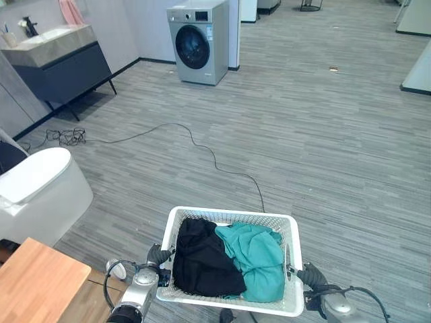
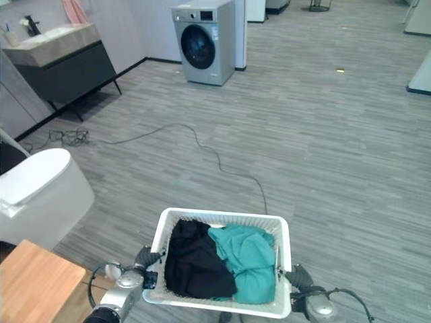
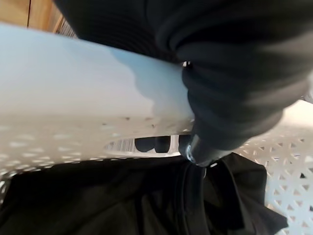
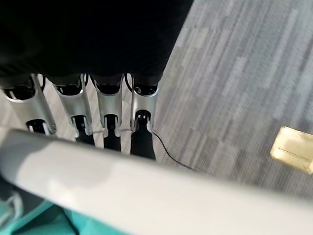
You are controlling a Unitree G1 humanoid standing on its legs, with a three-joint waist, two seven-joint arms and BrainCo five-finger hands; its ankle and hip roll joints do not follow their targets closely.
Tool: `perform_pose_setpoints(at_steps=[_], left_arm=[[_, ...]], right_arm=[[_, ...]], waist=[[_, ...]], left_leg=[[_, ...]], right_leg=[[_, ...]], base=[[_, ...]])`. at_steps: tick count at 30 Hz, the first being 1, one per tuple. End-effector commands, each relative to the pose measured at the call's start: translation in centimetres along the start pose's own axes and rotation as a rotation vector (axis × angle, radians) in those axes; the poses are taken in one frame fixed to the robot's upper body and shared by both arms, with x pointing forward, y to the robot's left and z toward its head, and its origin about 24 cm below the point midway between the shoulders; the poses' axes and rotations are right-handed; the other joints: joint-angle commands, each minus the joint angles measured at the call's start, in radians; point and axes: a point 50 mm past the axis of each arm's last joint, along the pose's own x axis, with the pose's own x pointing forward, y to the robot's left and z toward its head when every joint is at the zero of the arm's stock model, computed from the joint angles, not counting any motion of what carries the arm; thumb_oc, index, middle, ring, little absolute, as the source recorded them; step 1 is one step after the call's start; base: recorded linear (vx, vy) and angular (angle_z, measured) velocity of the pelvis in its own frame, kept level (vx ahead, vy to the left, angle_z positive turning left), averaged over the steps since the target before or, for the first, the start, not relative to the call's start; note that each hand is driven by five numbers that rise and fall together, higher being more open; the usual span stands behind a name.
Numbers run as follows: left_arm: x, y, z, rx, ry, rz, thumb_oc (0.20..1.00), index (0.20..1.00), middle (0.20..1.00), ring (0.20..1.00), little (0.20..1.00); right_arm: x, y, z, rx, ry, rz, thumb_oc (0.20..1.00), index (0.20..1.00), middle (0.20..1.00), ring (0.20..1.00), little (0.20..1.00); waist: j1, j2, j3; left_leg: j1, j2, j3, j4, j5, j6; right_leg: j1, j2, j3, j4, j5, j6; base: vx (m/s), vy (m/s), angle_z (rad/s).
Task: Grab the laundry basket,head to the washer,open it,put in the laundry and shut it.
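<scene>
The laundry basket [image 1: 232,217] is held off the floor between both arms, low in the head view at about 6 o'clock, with a black garment [image 1: 200,256] on its left side and a teal garment [image 1: 256,259] on its right. The left robot hand [image 1: 159,255] sits at the basket's 9 o'clock rim; its wrist view shows dark fingertips [image 3: 151,144] poking through the handle slot, so it looks hooked round the rim. The right robot hand [image 1: 308,275] is at the 3 o'clock rim, and its wrist view shows silver fingers [image 4: 108,105] going down behind the white rim [image 4: 146,191], which I read as a grip as well.

The step in hand seems to be the walk to the washer [image 1: 198,42], which stands well apart at roughly 11 o'clock, its round door closed. To do it well:

- Keep both grips firm and the basket level, so the clothes stay inside.
- Steer slightly left toward the washer.
- Mind the black cable [image 1: 202,151] trailing across the floor directly on the path; step over it or go round.
- Stay clear of the white toilet [image 1: 37,188] at 9 o'clock and the wooden worktop [image 1: 34,282] at 7 o'clock.
- Stop close enough to the door to set the basket down beside it.
</scene>
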Motion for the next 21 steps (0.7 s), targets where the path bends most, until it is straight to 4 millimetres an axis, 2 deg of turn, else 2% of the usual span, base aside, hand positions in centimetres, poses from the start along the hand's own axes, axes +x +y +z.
perform_pose_setpoints(at_steps=[1, 2, 3, 4, 5, 6, 7, 8, 11, 12, 13, 14, 15, 17, 18, 21], left_arm=[[0.6, 3.7, 5.4, -0.084, -0.203, 0.019, 0.2, 0.2, 0.2, 0.2, 0.2], [0.6, 3.7, 5.4, -0.083, -0.203, 0.019, 0.2, 0.2, 0.2, 0.2, 0.2], [0.6, 4.0, 5.4, -0.083, -0.207, 0.025, 0.2, 0.2, 0.2, 0.2, 0.2], [0.6, 4.0, 5.4, -0.083, -0.208, 0.024, 0.2, 0.2, 0.2, 0.2, 0.2], [0.6, 4.0, 5.3, -0.071, -0.206, 0.028, 0.2, 0.2, 0.2, 0.2, 0.2], [0.6, 4.0, 5.4, -0.067, -0.21, 0.024, 0.2, 0.2, 0.2, 0.2, 0.2], [0.6, 3.9, 5.4, -0.067, -0.209, 0.024, 0.2, 0.2, 0.2, 0.2, 0.2], [0.5, 4.3, 5.7, -0.064, -0.226, 0.036, 0.2, 0.2, 0.2, 0.2, 0.2], [0.3, 4.6, 5.7, -0.071, -0.23, 0.041, 0.2, 0.2, 0.2, 0.2, 0.2], [0.0, 5.2, 4.8, -0.094, -0.216, 0.062, 0.2, 0.2, 0.2, 0.2, 0.2], [-0.4, 5.5, 4.1, -0.098, -0.209, 0.068, 0.2, 0.2, 0.2, 0.2, 0.2], [-0.7, 5.8, 3.5, -0.105, -0.198, 0.076, 0.2, 0.2, 0.2, 0.2, 0.2], [-1.1, 6.4, 3.4, -0.128, -0.215, 0.092, 0.2, 0.2, 0.2, 0.2, 0.2], [-1.2, 6.3, 3.4, -0.142, -0.222, 0.084, 0.2, 0.2, 0.2, 0.2, 0.2], [-1.3, 6.3, 3.4, -0.109, -0.223, 0.076, 0.2, 0.2, 0.2, 0.2, 0.2], [-1.3, 6.2, 3.5, -0.086, -0.224, 0.06, 0.2, 0.2, 0.2, 0.2, 0.2]], right_arm=[[-0.4, -2.8, 4.4, 0.06, -0.209, -0.036, 0.2, 0.2, 0.2, 0.2, 0.2], [-0.4, -2.8, 4.4, 0.06, -0.209, -0.036, 0.2, 0.2, 0.2, 0.2, 0.2], [-0.4, -2.8, 4.7, 0.057, -0.223, -0.035, 0.2, 0.2, 0.2, 0.2, 0.2], [-0.4, -2.8, 4.7, 0.057, -0.223, -0.036, 0.2, 0.2, 0.2, 0.2, 0.2], [-0.3, -2.5, 4.9, 0.058, -0.239, -0.034, 0.2, 0.2, 0.2, 0.2, 0.2], [-0.2, -2.2, 5.3, 0.049, -0.258, -0.022, 0.2, 0.2, 0.2, 0.2, 0.2], [-0.3, -2.2, 5.3, 0.049, -0.257, -0.022, 0.2, 0.2, 0.2, 0.2, 0.2], [-0.4, -2.3, 5.8, 0.03, -0.282, -0.025, 0.2, 0.2, 0.2, 0.2, 0.2], [0.2, -1.8, 6.9, 0.019, -0.308, -0.001, 0.2, 0.2, 0.2, 0.2, 0.2], [0.3, -1.1, 7.3, 0.012, -0.316, 0.035, 0.2, 0.2, 0.2, 0.2, 0.2], [0.7, -0.1, 8.2, 0.004, -0.344, 0.081, 0.2, 0.2, 0.2, 0.2, 0.2], [0.8, 0.4, 8.5, 0.015, -0.351, 0.096, 0.2, 0.2, 0.2, 0.2, 0.2], [1.2, 1.6, 9.0, 0.039, -0.361, 0.137, 0.2, 0.2, 0.2, 0.2, 0.2], [1.1, 2.0, 9.1, 0.021, -0.366, 0.168, 0.2, 0.2, 0.2, 0.2, 0.2], [1.0, 2.0, 9.0, 0.001, -0.364, 0.174, 0.2, 0.2, 0.2, 0.2, 0.2], [1.0, 2.2, 9.3, 0.003, -0.374, 0.19, 0.2, 0.2, 0.2, 0.2, 0.2]], waist=[[0.033, 0.006, 0.08], [0.034, 0.002, 0.078], [0.048, 0.017, 0.083], [0.05, 0.013, 0.082], [0.073, 0.028, 0.087], [0.087, 0.038, 0.092], [0.089, 0.033, 0.093], [0.108, 0.039, 0.095], [0.126, 0.042, 0.081], [0.143, 0.039, 0.064], [0.175, 0.017, 0.042], [0.192, 0.003, 0.026], [0.205, -0.026, 0.03], [0.208, -0.017, 0.031], [0.212, -0.014, 0.03], [0.207, -0.016, 0.026]], left_leg=[[0.044, -0.103, 0.129, -0.249, 0.04, 0.06], [0.046, -0.107, 0.133, -0.258, 0.047, 0.06], [0.008, -0.102, 0.158, -0.428, 0.049, 0.059], [0.014, -0.105, 0.162, -0.441, 0.058, 0.06], [-0.009, -0.087, 0.206, -0.699, 0.094, 0.061], [-0.027, -0.078, 0.227, -0.789, 0.116, 0.054], [-0.016, -0.083, 0.231, -0.804, 0.122, 0.055], [-0.064, -0.068, 0.257, -0.916, 0.153, 0.046], [-0.054, -0.08, 0.242, -0.896, 0.177, 0.049], [-0.022, -0.092, 0.213, -0.905, 0.166, 0.073], [-0.023, -0.116, 0.161, -0.85, 0.153, 0.093], [-0.018, -0.125, 0.153, -0.825, 0.119, 0.107], [0.005, -0.158, 0.212, -0.764, 0.032, 0.15], [0.029, -0.169, 0.21, -0.761, 0.012, 0.162], [0.04, -0.187, 0.203, -0.753, 0.0, 0.168], [0.072, -0.207, 0.174, -0.782, -0.03, 0.187]], right_leg=[[0.105, -0.035, 0.128, -0.096, 0.034, 0.184], [0.103, -0.039, 0.129, -0.097, 0.036, 0.184], [0.128, -0.021, 0.135, -0.11, 0.02, 0.195], [0.127, -0.025, 0.138, -0.112, 0.022, 0.195], [0.157, -0.003, 0.149, -0.123, -0.003, 0.201], [0.178, 0.007, 0.15, -0.13, -0.012, 0.203], [0.181, 0.002, 0.152, -0.131, -0.014, 0.204], [0.222, 0.004, 0.158, -0.14, -0.039, 0.207], [0.268, 0.0, 0.19, -0.132, -0.076, 0.21], [0.276, -0.008, 0.219, -0.106, -0.103, 0.213], [0.292, -0.035, 0.242, -0.049, -0.122, 0.226], [0.284, -0.05, 0.255, -0.008, -0.102, 0.25], [0.237, -0.09, 0.285, 0.177, 0.102, 0.368], [0.201, -0.089, 0.29, 0.227, 0.155, 0.386], [0.189, -0.084, 0.292, 0.265, 0.216, 0.4], [0.174, -0.095, 0.278, 0.296, 0.252, 0.411]], base=[[0.28, 0.004, -0.09], [0.36, 0.022, -0.11], [0.15, -0.005, -0.17], [0.39, -0.004, -0.51], [0.39, -0.013, -0.76], [0.4, -0.012, -0.75], [0.44, -0.012, -0.14], [0.3, 0.0, 0.05], [0.42, 0.041, -0.05], [0.75, 0.144, -0.55], [0.79, 0.14, -0.93], [1.09, 0.169, -1.65], [0.82, 0.126, -1.54], [0.65, 0.114, -0.94], [0.49, 0.099, -0.03], [0.37, 0.088, 0.61]])
